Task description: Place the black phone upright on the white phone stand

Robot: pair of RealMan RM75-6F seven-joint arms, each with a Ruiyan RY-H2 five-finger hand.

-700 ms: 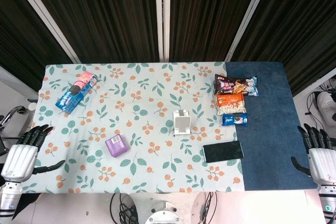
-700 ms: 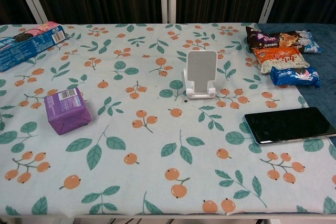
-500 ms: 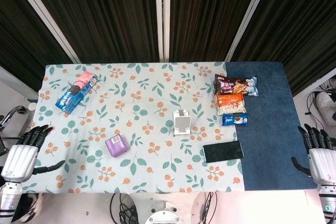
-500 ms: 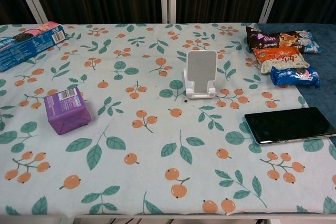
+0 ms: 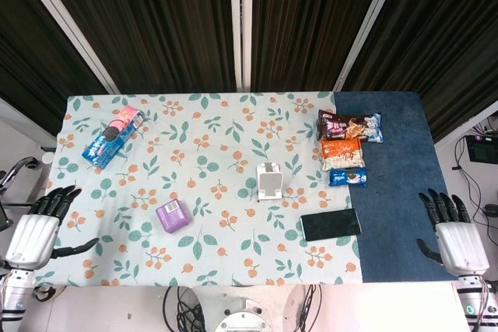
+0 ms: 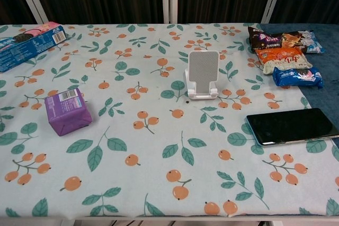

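Both robot hands, left [image 5: 33,235] and right [image 5: 455,240], are spread wide and hold nothing. Phone [image 5: 331,225] lies flat on the counter [image 5: 218,153], near the stand [image 5: 269,181].

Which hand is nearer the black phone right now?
Right. The right hand sits off the table's right edge, past the blue mat from the black phone. The left hand is off the far left edge, across the whole floral cloth. Both are open and empty.
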